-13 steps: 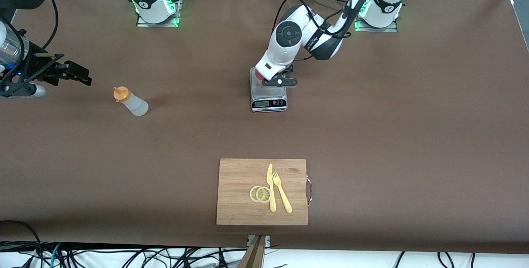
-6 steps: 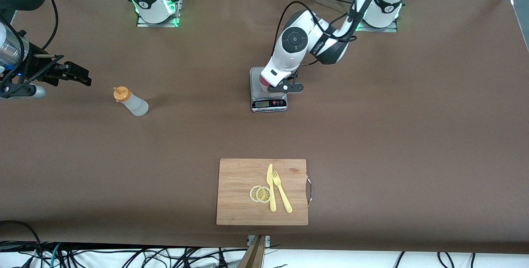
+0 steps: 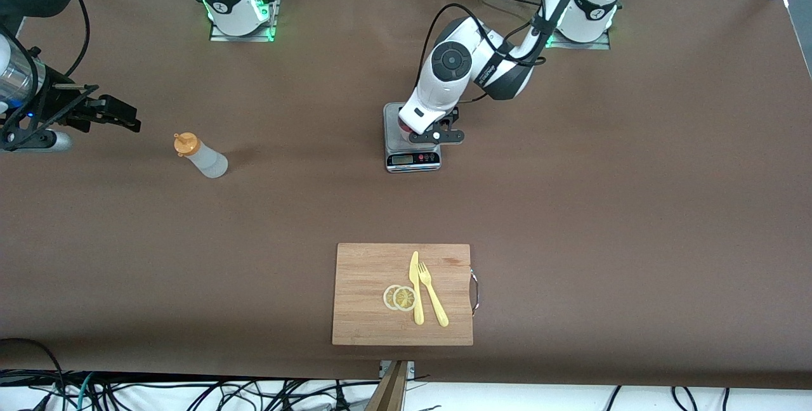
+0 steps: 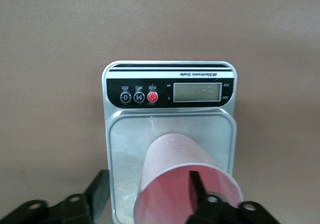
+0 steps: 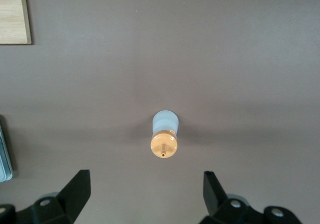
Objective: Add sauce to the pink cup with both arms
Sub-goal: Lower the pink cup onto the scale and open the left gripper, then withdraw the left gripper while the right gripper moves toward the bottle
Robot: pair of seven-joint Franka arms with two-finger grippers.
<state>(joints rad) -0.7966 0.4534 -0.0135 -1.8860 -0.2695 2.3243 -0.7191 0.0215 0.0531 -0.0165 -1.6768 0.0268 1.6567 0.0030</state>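
The pink cup (image 4: 172,159) stands upright on a silver kitchen scale (image 4: 170,92); in the front view only a sliver of the cup (image 3: 403,124) shows under the left arm's hand. My left gripper (image 4: 148,191) is open over the cup's rim, with one finger (image 4: 196,186) inside the cup and the other beside the scale, clear of the cup's wall. In the front view the left gripper (image 3: 432,134) hangs over the scale (image 3: 412,158). The sauce bottle (image 3: 200,156) with its orange cap stands on the table toward the right arm's end. My right gripper (image 3: 117,114) hovers open and empty near the bottle (image 5: 165,134); its fingers (image 5: 77,189) stand wide apart.
A wooden cutting board (image 3: 365,271) with two lemon slices (image 3: 399,297), a yellow knife (image 3: 415,287) and a yellow fork (image 3: 432,302) lies near the table's front edge. A corner of the board (image 5: 12,14) shows in the right wrist view.
My left gripper's jaws have spread apart and let go of the pink cup, which stays on the scale. The left hand shifted slightly over the scale. The right arm has not moved.
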